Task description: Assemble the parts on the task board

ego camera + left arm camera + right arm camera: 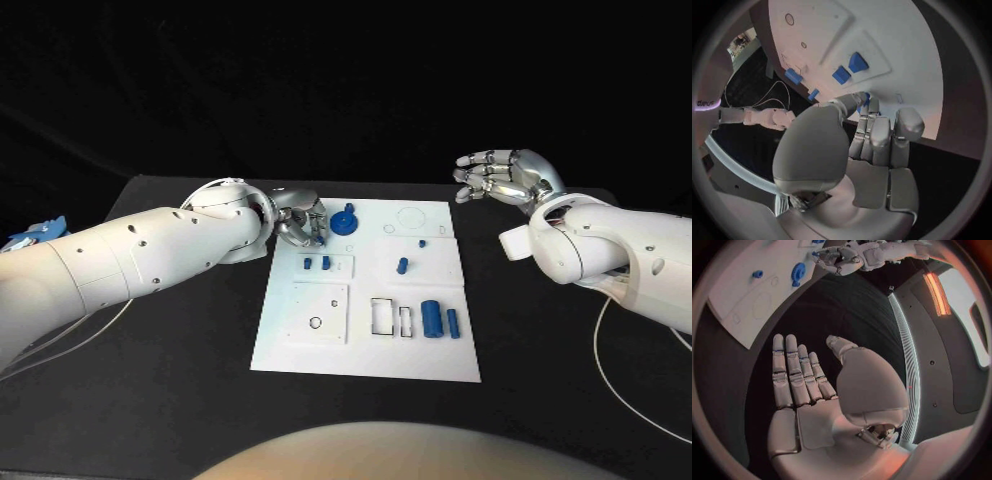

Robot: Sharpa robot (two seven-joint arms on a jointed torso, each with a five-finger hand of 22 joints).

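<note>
Near the front edge of the white task board (368, 365) stand two blue cylinders (433, 321), side by side, with their long sides running near to far. Just left of them is a little frame-shaped slot (382, 316). Farther back sit small blue pegs (316, 263) and another small blue piece (402, 266).

At the far left corner of the board lies a round blue gear (345, 221). The left hand (299, 225) is right beside it, on its left. The fingers are curled, and a bit of blue peeks out at a fingertip (865, 99) in the left wrist view. I cannot tell if the hand is holding a part or only touching one.

The right hand (503, 176) floats past the far right corner of the board, well apart from every part. It is released, fingers straight and holding nothing. So the left hand is much nearer to the gear, and I think it will do the next move.

The surface (173, 390) is black, and the room behind is dark.
</note>
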